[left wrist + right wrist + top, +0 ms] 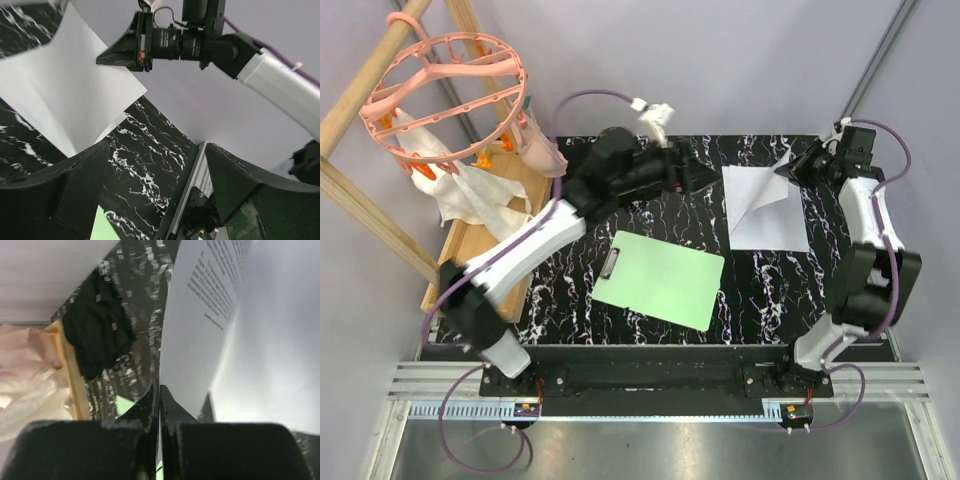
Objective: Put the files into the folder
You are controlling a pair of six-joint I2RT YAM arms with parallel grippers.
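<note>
- The light-green folder lay flat in the middle of the worktop, with no paper on it.
- Beyond it, to the right, the files looked thin and would likely be limp and slippery, so an edge pinch seemed best.
- The right hand was clamped on their lifted right edge. The left hand gaped wide and was empty.
- Only the right wrist view showed print on the raised sheet, and only the top view showed the whole folder.

Looking like a robotics lab: arms sitting bolted to aluminium rail, marble-print table, grey wall standing beyond the fingers.
</note>
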